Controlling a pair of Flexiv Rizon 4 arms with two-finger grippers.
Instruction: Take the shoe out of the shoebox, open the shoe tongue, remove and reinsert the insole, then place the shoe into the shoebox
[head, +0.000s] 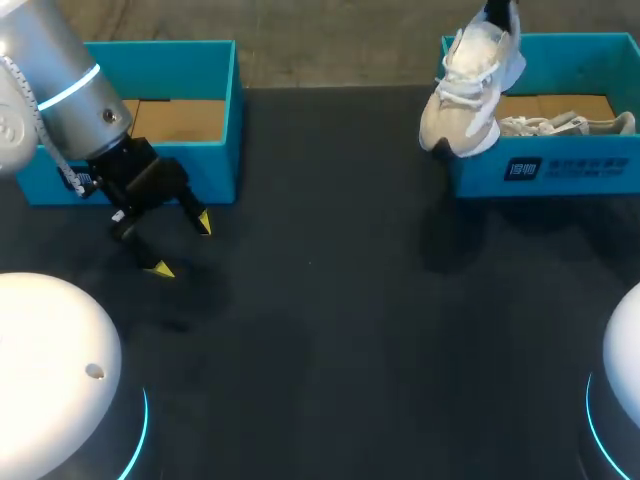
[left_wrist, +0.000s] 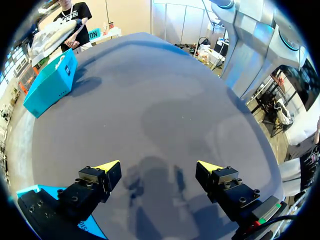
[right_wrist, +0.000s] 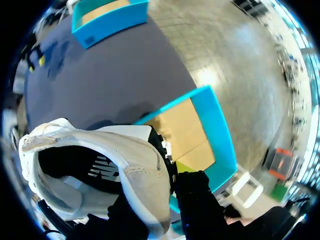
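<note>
The pale beige lace-up sneaker (right_wrist: 135, 165) covers one of the right pincer's (right_wrist: 162, 197) yellow tips in its wrist view. From overhead, the right arm (head: 498, 14) is cut off above the sneaker, and the turquoise cardboard shoebox (head: 560, 170) runs past the edge.

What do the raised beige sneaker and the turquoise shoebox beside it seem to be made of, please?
Beige lace-up sneaker: seemingly soft suede-like fabric, matte, with a napped look and white woven laces. Turquoise rectangular shoebox: likely cardboard, smooth coloured walls outside, bare brown board showing inside.

Wide-spread pincer (left_wrist: 157, 165) over dark table (left_wrist: 150, 90)
</note>
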